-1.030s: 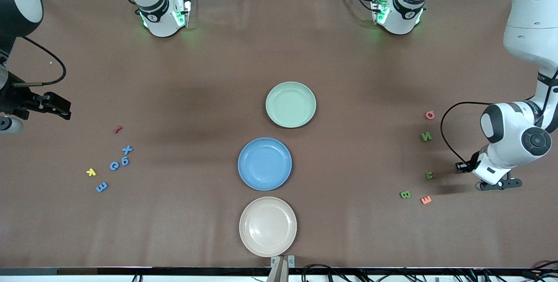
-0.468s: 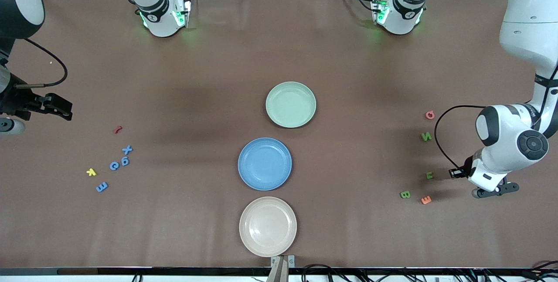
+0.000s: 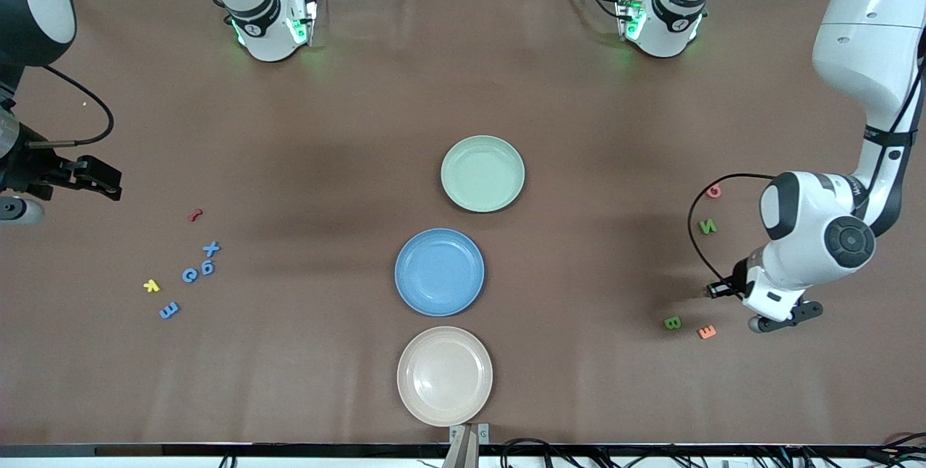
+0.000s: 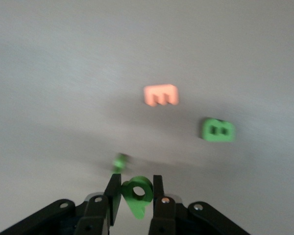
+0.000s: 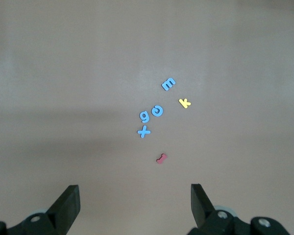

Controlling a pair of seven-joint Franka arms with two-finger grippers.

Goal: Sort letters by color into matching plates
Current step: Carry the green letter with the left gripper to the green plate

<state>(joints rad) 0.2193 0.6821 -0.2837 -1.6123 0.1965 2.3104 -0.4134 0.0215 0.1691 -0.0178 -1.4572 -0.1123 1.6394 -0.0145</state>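
My left gripper [image 3: 767, 296] is shut on a green letter [image 4: 137, 192] with a round hole and holds it above the table at the left arm's end. In the left wrist view another green letter [image 4: 120, 161] lies just under it, with a green B [image 4: 218, 130] beside it. The front view shows the green B [image 3: 672, 322] and a green N [image 3: 707, 226]. The mint green plate [image 3: 482, 173] and blue plate [image 3: 439, 270] sit mid-table, both bare. Several blue letters [image 3: 207, 266] lie at the right arm's end. My right gripper [image 3: 90, 177] is open and empty above that end, and the blue letters [image 5: 144, 116] show in its wrist view.
A beige plate [image 3: 444, 375] sits nearest the front camera. An orange E [image 3: 706, 332] lies beside the green B, and a pink letter [image 3: 713, 191] lies by the N. A yellow k [image 3: 150, 285] and a red piece [image 3: 194, 214] lie among the blue letters.
My left gripper has moved toward the middle of the table with the green letter in it, and now covers the small green letter on the table. The right arm has barely moved.
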